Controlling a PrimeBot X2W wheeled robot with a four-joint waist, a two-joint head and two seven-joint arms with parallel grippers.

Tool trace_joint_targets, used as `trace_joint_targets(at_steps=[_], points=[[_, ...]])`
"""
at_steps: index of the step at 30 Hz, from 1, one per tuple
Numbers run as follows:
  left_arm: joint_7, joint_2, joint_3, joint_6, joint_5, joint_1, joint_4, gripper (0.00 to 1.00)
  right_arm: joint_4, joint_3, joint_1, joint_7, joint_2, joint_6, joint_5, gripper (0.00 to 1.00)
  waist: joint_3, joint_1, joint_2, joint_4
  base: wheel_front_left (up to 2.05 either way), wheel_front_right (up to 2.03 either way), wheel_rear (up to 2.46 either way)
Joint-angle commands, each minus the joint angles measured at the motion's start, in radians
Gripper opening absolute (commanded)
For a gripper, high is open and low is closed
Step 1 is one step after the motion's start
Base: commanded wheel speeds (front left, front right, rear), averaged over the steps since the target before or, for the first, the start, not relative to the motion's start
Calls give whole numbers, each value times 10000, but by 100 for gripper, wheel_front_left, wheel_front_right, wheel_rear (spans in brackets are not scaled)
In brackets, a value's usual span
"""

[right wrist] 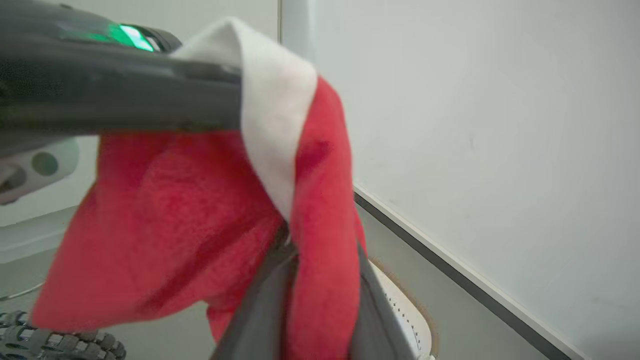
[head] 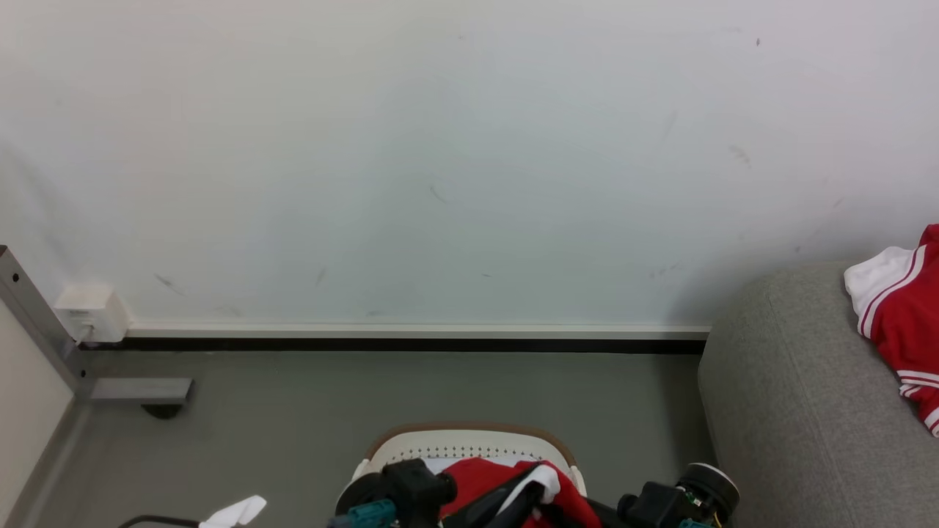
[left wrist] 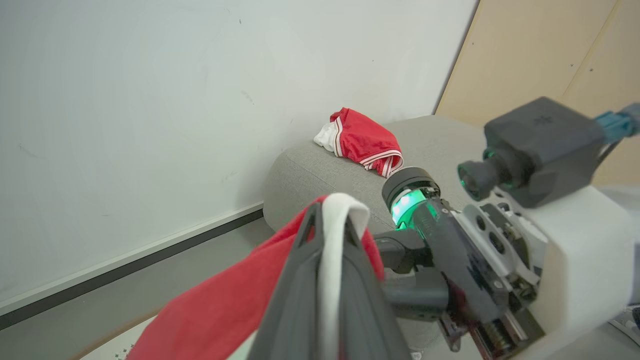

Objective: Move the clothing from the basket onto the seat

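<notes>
Left wrist view puts the red garment closest. My left gripper is clamped on its white band, and the red cloth hangs down and away to the left of my fingers. Beyond it my other arm reaches in from the right, a green light glowing on its wrist.

Right wrist view gives the far side of the same cloth. My right gripper has its two fingers set close on either side of a red fold, and cloth fills the gap. Whether they pinch it tight I cannot tell. The left gripper's dark fingers cross the top from the left edge, holding the white band.

Under the hanging cloth sits the basket, its perforated wall and brown rim showing. Head view places it on the grey floor, well short of the wall. The garment is lifted above its rim, between my two wrists.

A second red garment lies on the sofa, at the edge next to the wall. The left wrist view shows it whole, white panel and striped hem, while the head view cuts it off at the right edge.

Head view adds a white piece with a black cable at lower left, a wall socket and a grey metal leg.
</notes>
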Motion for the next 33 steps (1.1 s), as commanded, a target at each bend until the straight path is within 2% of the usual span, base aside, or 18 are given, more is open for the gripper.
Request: trace_joint_targets(at_steps=[1,2,3,4,5,6,7,8,15,27,33], points=[[-93,86,34,-28,-92,-85,39,0,63,62,-179,-47,-72,-26,177,0,17,-1,-1,-11,0,0,0],[-106,101,42,-6,-91,-73,54,0,92,82,-207,-49,-113,-26,287,0,27,-1,-1,-21,0,0,0],[-117,114,51,28,-79,-65,68,5,132,57,-216,-77,-152,-26,379,0,39,-1,-1,-35,0,0,0],[-133,127,61,57,-55,-58,87,24,172,24,-224,-99,-185,-26,423,0,49,-1,-1,-51,0,0,0],[-130,136,68,83,-25,-50,100,38,213,-4,-218,-104,-212,-26,469,0,54,-1,-1,-70,0,0,0],[-156,140,74,125,2,-41,116,63,244,-42,-227,-146,-237,-26,497,0,64,-1,-1,-94,0,0,0],[-191,142,85,152,19,-32,132,93,271,-116,-261,-185,-261,-26,512,0,80,-1,-1,-127,0,0,0],[-227,138,94,186,32,-25,152,100,297,-188,-290,-192,-290,-26,502,0,98,-1,-1,-161,0,0,0],[-350,139,107,342,103,-9,328,100,334,-919,-381,-386,-405,-26,281,0,195,-1,-1,-735,0,0,0],[-634,47,12,452,180,-92,559,100,12,-2661,156,-468,-796,-26,-352,0,234,-1,-1,-2451,0,0,0],[-695,-1,-40,472,161,-172,718,100,-434,-3565,646,-336,-938,-26,-636,0,254,-1,-1,-3093,0,0,0]])
